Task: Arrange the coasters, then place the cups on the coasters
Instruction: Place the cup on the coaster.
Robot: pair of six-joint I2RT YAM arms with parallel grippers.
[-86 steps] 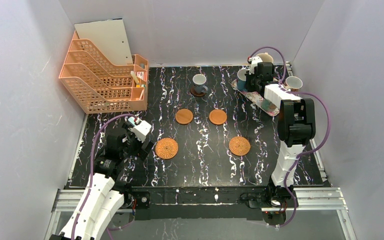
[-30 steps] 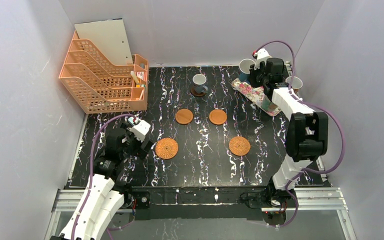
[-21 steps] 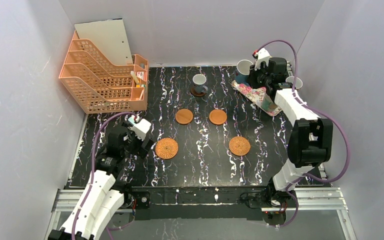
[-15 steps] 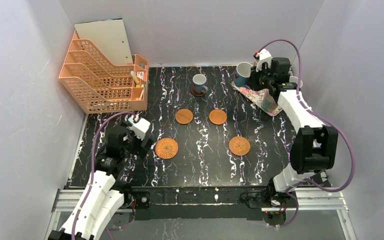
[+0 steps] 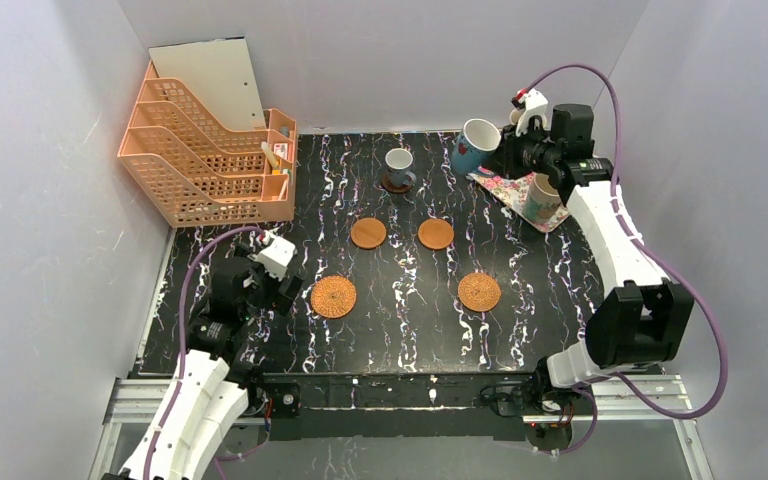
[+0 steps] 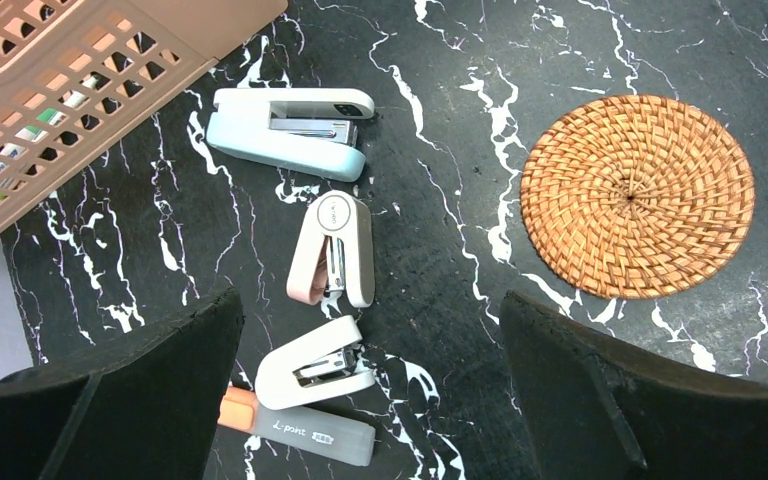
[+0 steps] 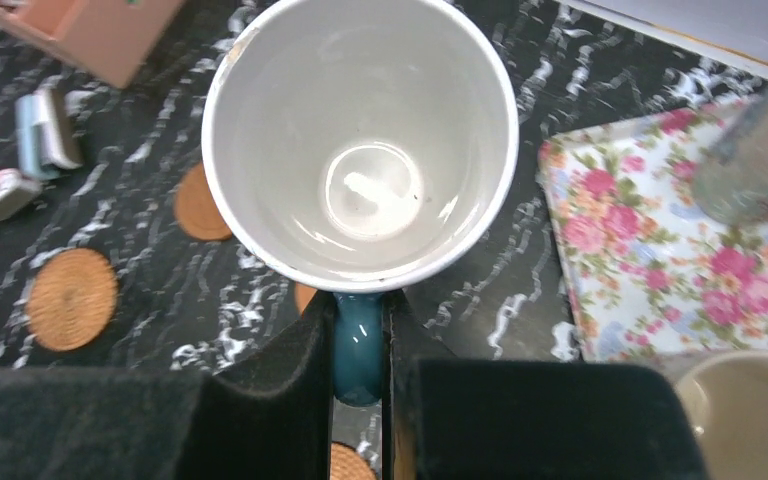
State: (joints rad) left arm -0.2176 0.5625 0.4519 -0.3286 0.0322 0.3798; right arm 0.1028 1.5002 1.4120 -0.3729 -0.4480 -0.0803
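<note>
Swung the right arm (image 5: 615, 235) up and outward over the last second. Carried the blue cup (image 5: 473, 148) with it, off the floral tray (image 5: 505, 186) at the far right. Hung that cup in the air just left of the tray, between it and the other blue cup (image 5: 398, 162) seated on the dark coaster (image 5: 392, 186). Left two cups showing on the tray.

Meant, by my reading, a pick done and a carry begun. Had four places bare to choose from: the left wood coaster (image 5: 368, 233), the right wood coaster (image 5: 436, 234), the left wicker coaster (image 6: 637, 195) and the right wicker coaster (image 5: 479, 291).

Tipped the cup off upright, with its long axis, base to rim, on a slant. Turned the mouth up and back toward the right wrist, the base out toward mid-table. Pointed the handle (image 7: 358, 340) straight at the right gripper (image 7: 359, 372), and kept that gripper narrow, pinching the handle from both sides.

Held the left gripper (image 6: 370, 320) wide apart and empty, low over three staplers (image 6: 332, 250), near the left wicker coaster.
</note>
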